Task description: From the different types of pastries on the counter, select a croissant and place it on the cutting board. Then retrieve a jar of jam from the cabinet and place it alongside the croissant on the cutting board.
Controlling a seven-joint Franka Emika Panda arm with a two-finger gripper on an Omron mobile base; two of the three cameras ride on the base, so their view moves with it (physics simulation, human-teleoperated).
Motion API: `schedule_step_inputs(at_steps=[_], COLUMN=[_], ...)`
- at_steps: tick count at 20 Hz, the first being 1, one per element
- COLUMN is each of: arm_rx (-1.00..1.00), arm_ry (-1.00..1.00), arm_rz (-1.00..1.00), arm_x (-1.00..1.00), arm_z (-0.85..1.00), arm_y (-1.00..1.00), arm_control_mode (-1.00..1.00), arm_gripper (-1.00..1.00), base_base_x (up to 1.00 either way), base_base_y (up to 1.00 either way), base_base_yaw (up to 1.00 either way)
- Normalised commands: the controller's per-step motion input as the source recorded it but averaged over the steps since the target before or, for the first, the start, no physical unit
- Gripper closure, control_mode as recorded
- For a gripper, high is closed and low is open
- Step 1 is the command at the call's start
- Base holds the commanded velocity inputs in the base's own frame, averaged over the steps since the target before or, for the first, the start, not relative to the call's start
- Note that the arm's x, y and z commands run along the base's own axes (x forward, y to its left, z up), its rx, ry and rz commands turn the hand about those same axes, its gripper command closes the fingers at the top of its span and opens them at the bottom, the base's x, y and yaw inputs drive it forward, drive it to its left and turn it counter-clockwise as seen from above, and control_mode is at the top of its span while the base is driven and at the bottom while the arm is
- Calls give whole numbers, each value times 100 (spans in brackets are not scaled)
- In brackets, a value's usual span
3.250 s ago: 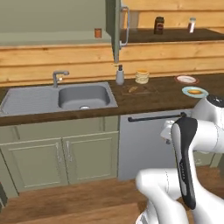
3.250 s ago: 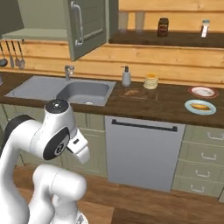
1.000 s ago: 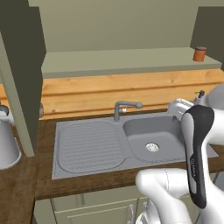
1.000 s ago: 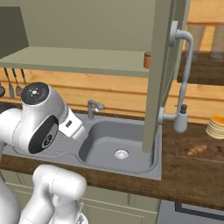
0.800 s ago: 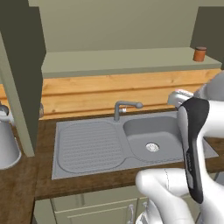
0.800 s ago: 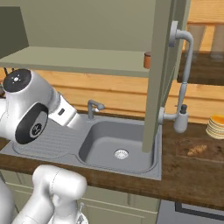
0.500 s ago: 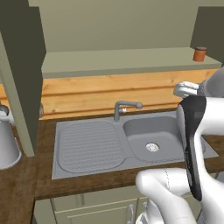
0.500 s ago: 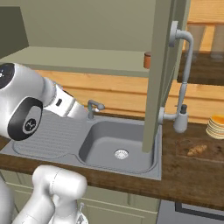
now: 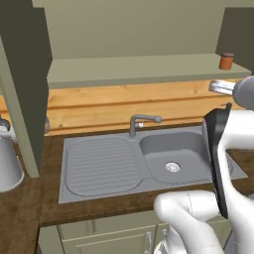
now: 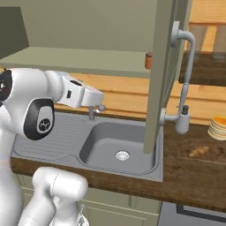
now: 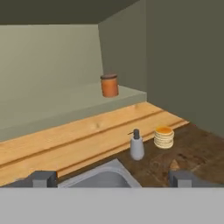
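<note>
Gripper: the gripper (image 11: 112, 178) has its jaws spread wide and holds nothing; its two dark fingertips (image 11: 43, 178) rise at the bottom of the hand view, well apart from each other, with only air between them.
Aim: the hand looks toward the open cabinet (image 10: 164, 66), over the far edge of the sink (image 9: 149, 161).
Jar of jam: the jar of jam (image 11: 109, 85) stands upright on the pale green shelf (image 9: 134, 69) inside the cabinet, near the shelf's right end and close to the right inner wall. It is orange-brown with a darker lid. In the left base view it sits at the far right of the shelf (image 9: 226, 61); in the right base view it is partly hidden behind the open door's edge (image 10: 148, 61).
Croissant: the croissant (image 10: 198, 151) lies on the cutting board (image 10: 207, 152), to the right of the sink.
Pancakes: a stack of yellow discs (image 11: 164, 137) sits on the counter (image 10: 194, 176), just beyond the board, near the wooden back wall.
Soap bottle: a grey pump bottle (image 11: 137, 145) stands between the sink and the stack.
Tap: a grey tap (image 9: 142, 122) rises at the far edge of the sink.
Kettle: a pale grey kettle (image 9: 7, 161) stands on the counter at the far left.
Arm: the white arm (image 10: 39, 106) reaches across above the sink, well short of the jar.
</note>
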Motion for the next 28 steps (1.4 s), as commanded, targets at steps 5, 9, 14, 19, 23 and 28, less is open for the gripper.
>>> schedule_step_inputs(at_steps=[5, 9, 14, 19, 23, 28], arm_rx=[-4, 0, 0, 0, 0, 0], arm_ry=[-3, 0, 0, 0, 0, 3], arm_rz=[-9, -4, 0, 0, 0, -2], arm_x=[46, 69, 55, 43, 35, 56], arm_z=[71, 0, 0, 0, -4, -1], arm_y=[-38, -18, 0, -1, -4, -3], arm_control_mode=[-100, -100, -100, -100, -100, -100], arm_gripper=[-100, -100, -100, -100, -100, -100], base_base_x=[0, 0, 0, 0, 0, 0], base_base_y=[0, 0, 0, 0, 0, 0], base_base_yaw=[0, 0, 0, 0, 0, 0])
